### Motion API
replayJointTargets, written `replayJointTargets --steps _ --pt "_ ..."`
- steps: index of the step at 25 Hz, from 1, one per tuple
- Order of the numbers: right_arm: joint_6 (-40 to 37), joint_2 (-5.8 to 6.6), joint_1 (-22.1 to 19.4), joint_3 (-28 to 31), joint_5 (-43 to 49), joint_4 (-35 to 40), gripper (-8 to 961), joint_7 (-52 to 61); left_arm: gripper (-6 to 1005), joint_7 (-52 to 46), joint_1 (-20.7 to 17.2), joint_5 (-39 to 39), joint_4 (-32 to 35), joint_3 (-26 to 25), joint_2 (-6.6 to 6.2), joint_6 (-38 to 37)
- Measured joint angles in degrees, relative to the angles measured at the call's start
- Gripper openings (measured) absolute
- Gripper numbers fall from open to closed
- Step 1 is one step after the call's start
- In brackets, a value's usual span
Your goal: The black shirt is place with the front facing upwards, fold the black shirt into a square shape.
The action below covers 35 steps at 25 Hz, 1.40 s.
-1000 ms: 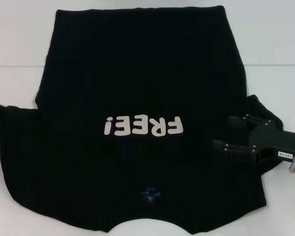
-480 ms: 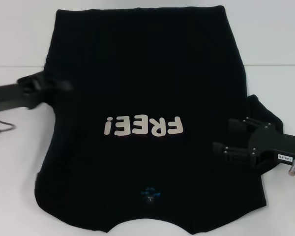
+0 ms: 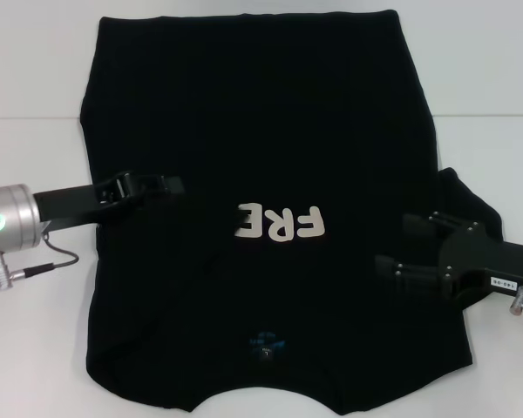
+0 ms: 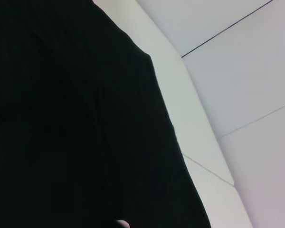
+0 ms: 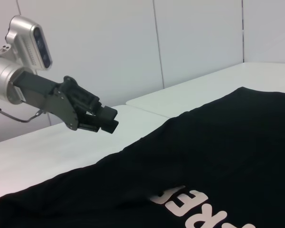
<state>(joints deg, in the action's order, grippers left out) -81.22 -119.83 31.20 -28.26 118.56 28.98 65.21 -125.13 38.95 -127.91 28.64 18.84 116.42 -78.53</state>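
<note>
Head view shows the black shirt (image 3: 261, 131) spread front-up across the white worktop (image 3: 479, 70), its long axis running away from the robot, collar and blue neck label (image 3: 263, 342) at the near edge. Its left side lies folded inward over the chest, so the white lettering (image 3: 279, 223) reads only as three letters. The right sleeve (image 3: 466, 196) lies unfolded, spread out past the body's right edge. Left gripper (image 3: 161, 185) hangs above the folded left portion, well clear of the cloth in the right wrist view, fingers drawn narrow with nothing visibly held. Right gripper (image 3: 405, 246) sits low at the right flank, jaws spread wide and empty, pointing inward, with the sleeve just behind and beneath it. Judgement: the right-side fold is outstanding, and the right arm is much the nearer to that sleeve.
</note>
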Motion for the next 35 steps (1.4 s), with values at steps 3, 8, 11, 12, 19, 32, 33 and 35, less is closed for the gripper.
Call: replayJointTargets --steps 3,8,11,12,19,32,33,35 --pt "0.0 0.03 0.0 0.1 0.0 0.1 925 0.4 257 3.3 -1.5 2.3 -1.1 0.0 -0.86 -2.1" --pt "-0.1 0.89 -0.5 1.6 0.0 3.9 925 13.1 347 22.6 -5.9 8.1 0.3 0.1 -1.45 -13.1" --pt "-0.1 2.73 -0.9 1.1 1.1 9.4 925 27.2 401 36.6 -8.7 8.7 2.0 0.4 -1.29 -19.2" --pt "-0.2 3.79 -0.9 0.8 2.5 11.4 925 33.7 419 40.5 -9.5 8.8 2.4 0.4 -1.15 -20.6" --pt "-2.1 13.2 4.2 -1.8 19.0 15.8 924 72.5 672 54.8 -12.5 8.4 2.8 0.7 0.51 -22.3" --pt "6.1 14.85 12.2 -4.8 32.5 5.5 922 83.7 965 57.4 -12.4 6.1 2.8 4.5 1.56 -19.3" --pt "7.2 14.63 12.6 -5.5 32.6 4.4 921 83.7 965 57.4 -12.3 6.1 2.8 4.5 1.57 -19.3" --pt "9.2 14.1 13.5 -6.8 32.6 2.8 921 83.6 965 57.4 -12.2 6.1 2.8 4.5 1.61 -19.3"
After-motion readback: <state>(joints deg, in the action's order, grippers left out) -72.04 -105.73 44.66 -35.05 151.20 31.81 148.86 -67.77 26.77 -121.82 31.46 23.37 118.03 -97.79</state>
